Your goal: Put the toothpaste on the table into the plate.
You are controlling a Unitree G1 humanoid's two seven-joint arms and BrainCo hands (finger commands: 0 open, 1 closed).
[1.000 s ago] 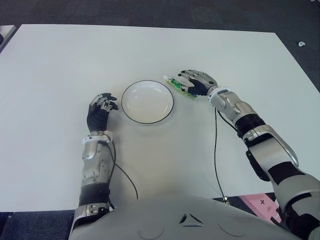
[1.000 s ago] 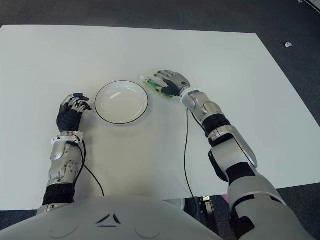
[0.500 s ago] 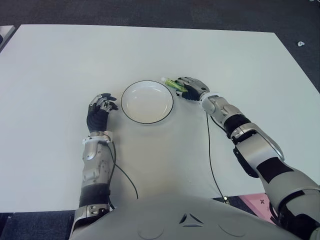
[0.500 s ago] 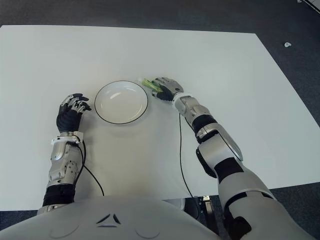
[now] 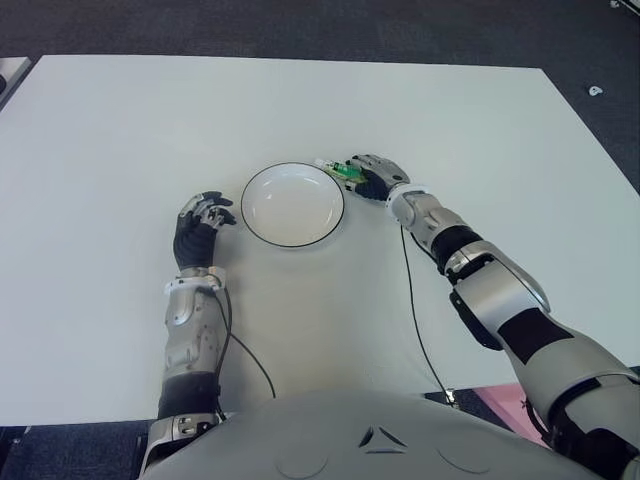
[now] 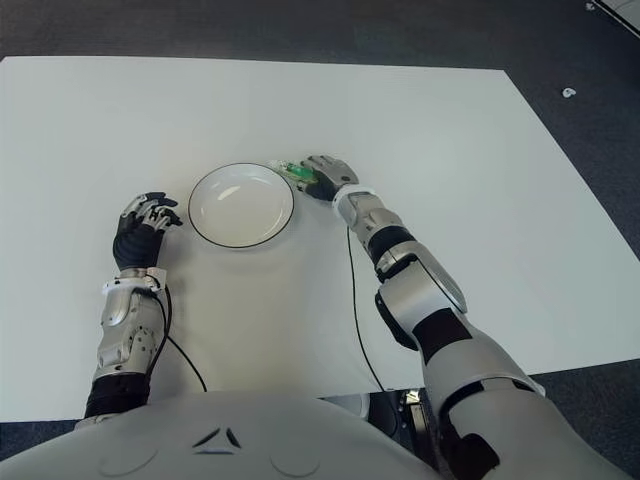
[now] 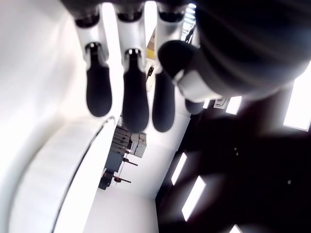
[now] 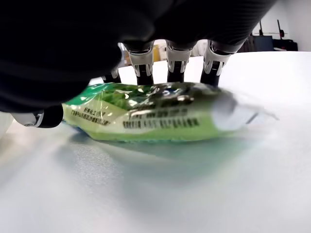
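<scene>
While the right hand (image 5: 372, 178) sits just right of centre in the eye views, its fingers are spread open over the green toothpaste (image 8: 160, 116), thumb on one side, fingertips (image 8: 175, 60) behind. Tube looks low on the white table (image 5: 120, 120), capped end poking toward the plate (image 5: 252, 222) rim just beside it; can't tell if it's lifted yet. Plate is empty. Left hand (image 5: 198, 225) shows left of the plate, fingers loosely bent, holding nothing. Risks, my guess: the slick, soft tube could squirt out of a shallow pinch, or the low cap end could catch the plate rim and shove the plate.
</scene>
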